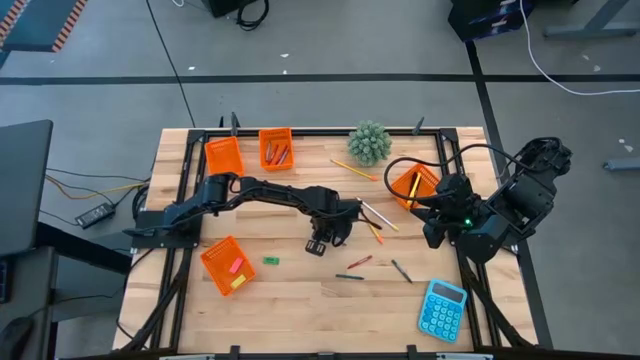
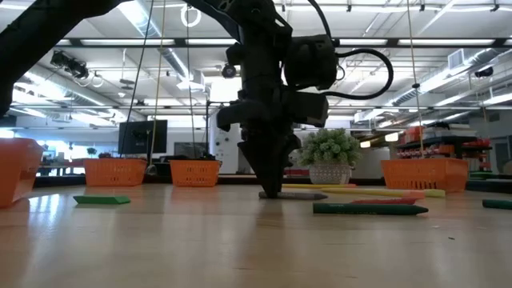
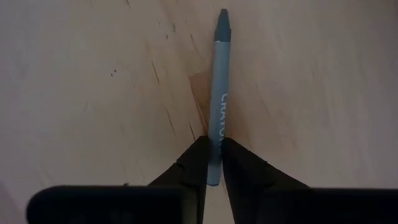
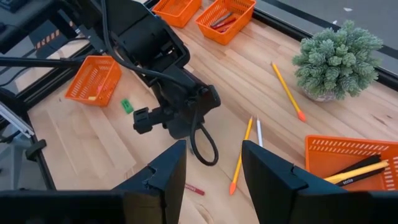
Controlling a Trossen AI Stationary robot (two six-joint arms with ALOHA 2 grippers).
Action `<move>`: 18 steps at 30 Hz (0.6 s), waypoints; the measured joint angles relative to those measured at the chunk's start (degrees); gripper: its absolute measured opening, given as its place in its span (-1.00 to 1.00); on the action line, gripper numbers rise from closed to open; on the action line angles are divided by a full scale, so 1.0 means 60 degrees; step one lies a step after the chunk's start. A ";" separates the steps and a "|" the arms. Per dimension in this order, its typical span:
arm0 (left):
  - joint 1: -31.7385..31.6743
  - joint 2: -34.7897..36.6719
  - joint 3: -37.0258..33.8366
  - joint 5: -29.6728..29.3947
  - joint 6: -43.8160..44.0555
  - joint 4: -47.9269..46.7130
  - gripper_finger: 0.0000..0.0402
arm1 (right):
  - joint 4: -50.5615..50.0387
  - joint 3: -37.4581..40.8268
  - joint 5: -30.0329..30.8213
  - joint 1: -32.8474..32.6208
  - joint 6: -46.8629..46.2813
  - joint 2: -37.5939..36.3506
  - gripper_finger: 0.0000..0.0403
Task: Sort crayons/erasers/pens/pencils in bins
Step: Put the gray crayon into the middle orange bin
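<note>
Left end effector (image 3: 213,163) is down at the middle of the bench (image 1: 300,310), tips right on the wood, and its fingers (image 3: 249,171) are pinched in on a grey crayon (image 3: 219,99). The crayon lies flat on the boards, gripped near its blunt end, with the pointed end sticking out ahead of the fingers. From the low camera the left arm comes straight down and its tips meet the surface.

Right end effector (image 4: 211,165) hangs over the right side of the bench next to the right bin (image 1: 415,186), jaws partly open, nothing in them.

Where the rest sits:
- The right bin has a yellow pencil and a dark pen in it.
- Two bins at the back left: one (image 1: 224,155) looks bare from above, the other (image 1: 276,148) has a few reddish sticks in it.
- The front-left bin (image 1: 227,265) holds small pink and yellow erasers, and a green eraser (image 1: 270,261) lies on the wood just beside it.
- Loose pencils: one (image 1: 352,169) near the little plant (image 1: 370,143), and an orange one and a whitish one (image 1: 378,215) just right of the left end effector.
- Toward the front, a red crayon (image 1: 359,262), a green crayon (image 1: 349,276) and a grey crayon (image 1: 401,270) lie loose.
- The blue calculator (image 1: 442,309) is at the front right corner.
</note>
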State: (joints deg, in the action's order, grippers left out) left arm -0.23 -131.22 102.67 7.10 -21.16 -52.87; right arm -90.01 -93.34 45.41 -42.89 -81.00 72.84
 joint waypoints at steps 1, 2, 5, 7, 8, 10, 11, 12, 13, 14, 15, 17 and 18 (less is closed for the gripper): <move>-0.0020 0.0040 -0.0017 -0.0026 0.0040 -0.0173 -0.71 | -0.0002 0.0000 0.0000 0.0000 -0.0002 0.0000 -0.20; -0.0045 0.0063 -0.0034 -0.0034 0.0060 -0.0299 -0.72 | -0.0002 0.0000 0.0000 0.0000 0.0000 0.0000 -0.20; -0.0207 0.0283 -0.0039 -0.0023 0.0098 -0.0537 -0.80 | -0.0001 0.0000 0.0000 0.0000 0.0005 0.0000 -0.20; -0.0379 0.0419 -0.0018 -0.0026 0.0112 -0.0675 -0.86 | -0.0002 0.0000 0.0007 0.0000 0.0005 -0.0005 -0.20; -0.0475 0.0447 -0.0018 -0.0020 0.0112 -0.0819 -0.88 | -0.0002 0.0000 0.0011 0.0000 0.0005 -0.0004 -0.20; -0.0665 0.0524 -0.0028 -0.0020 0.0122 -0.1124 -0.91 | -0.0002 0.0000 0.0035 0.0000 0.0005 -0.0004 -0.20; -0.0757 0.0572 -0.0027 -0.0010 0.0109 -0.1172 -0.91 | -0.0002 0.0000 0.0035 0.0000 0.0004 -0.0004 -0.20; -0.0859 0.0635 -0.0021 -0.0006 0.0100 -0.1215 -0.91 | 0.0001 0.0000 0.0036 0.0000 0.0005 -0.0004 -0.20; -0.0966 0.0691 -0.0021 0.0003 0.0094 -0.1336 -0.90 | -0.0002 0.0000 0.0036 0.0000 0.0002 -0.0004 -0.20; -0.1086 0.0723 -0.0018 0.0003 0.0090 -0.1432 -0.89 | -0.0002 0.0000 0.0036 0.0000 -0.0004 -0.0004 -0.20; -0.1216 0.0776 -0.0018 0.0006 0.0090 -0.1469 -0.89 | -0.0002 0.0000 0.0036 0.0000 -0.0019 -0.0004 -0.20; -0.1501 0.0876 -0.0018 0.0003 0.0026 -0.1717 -0.91 | -0.0002 0.0000 0.0036 0.0000 -0.0049 -0.0004 -0.20; -0.1657 0.0963 -0.0018 0.0000 -0.0017 -0.1754 -0.93 | -0.0002 0.0000 0.0033 0.0000 -0.0049 -0.0004 -0.20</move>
State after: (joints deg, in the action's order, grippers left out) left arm -10.18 -125.44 102.56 7.10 -21.27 -63.40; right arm -90.02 -93.34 45.61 -42.89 -81.30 72.82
